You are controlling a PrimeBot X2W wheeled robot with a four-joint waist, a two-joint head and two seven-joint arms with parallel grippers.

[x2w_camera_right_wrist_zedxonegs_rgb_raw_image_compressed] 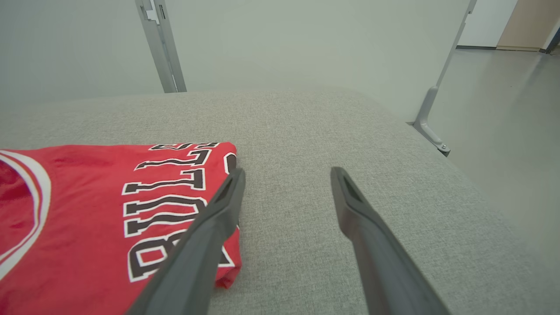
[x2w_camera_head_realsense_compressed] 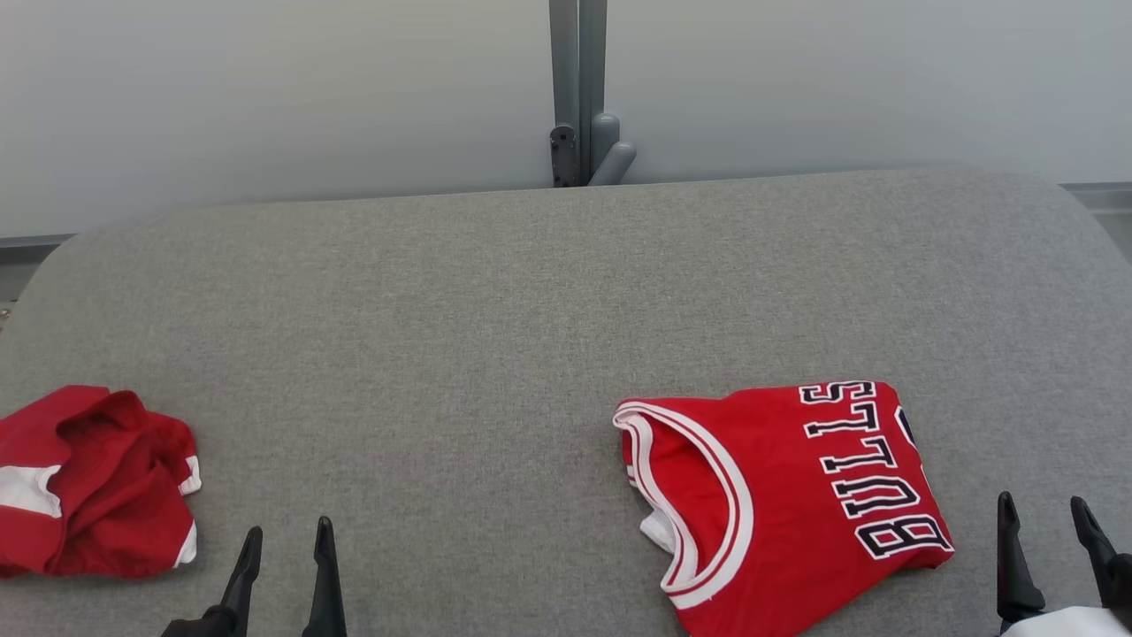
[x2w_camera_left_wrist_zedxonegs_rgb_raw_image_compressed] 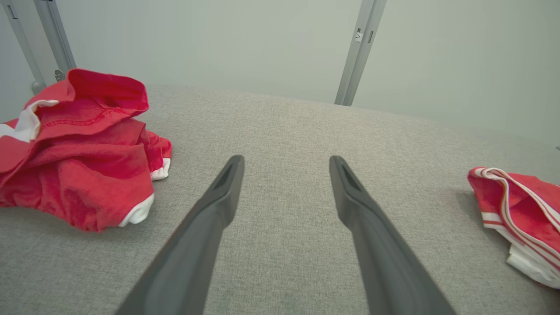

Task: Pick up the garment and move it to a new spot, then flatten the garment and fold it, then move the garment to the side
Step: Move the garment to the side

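Left pincer point(x2w_camera_head_realsense_compressed: 289, 528) sits at the lower left of the head view, fingers spread wide and gripping nothing; the left wrist view shows grey surface point(x2w_camera_head_realsense_compressed: 495, 336) between them. Right pincer point(x2w_camera_head_realsense_compressed: 1042, 500) sits at the lower right, fingers likewise spread, nothing held. It is just beside the right edge of the folded jersey point(x2w_camera_head_realsense_compressed: 796, 504). In the right wrist view one finger point(x2w_camera_right_wrist_zedxonegs_rgb_raw_image_compressed: 210, 227) overlaps the jersey's lettered corner; contact unclear. Jersey is red with white and dark trim, folded into a neat block, flat on the surface right of centre. Neckline faces the middle, "BULLS" lettering runs along its right side. Crumpled red garment point(x2w_camera_head_realsense_compressed: 97, 482) with white patches lies heaped at the left edge, just left of the left pincer, well apart from the jersey. Farther back the surface runs to a rounded far edge. Behind it a grey post point(x2w_camera_head_realsense_compressed: 579, 88) stands against a pale wall point(x2w_camera_head_realsense_compressed: 265, 88).
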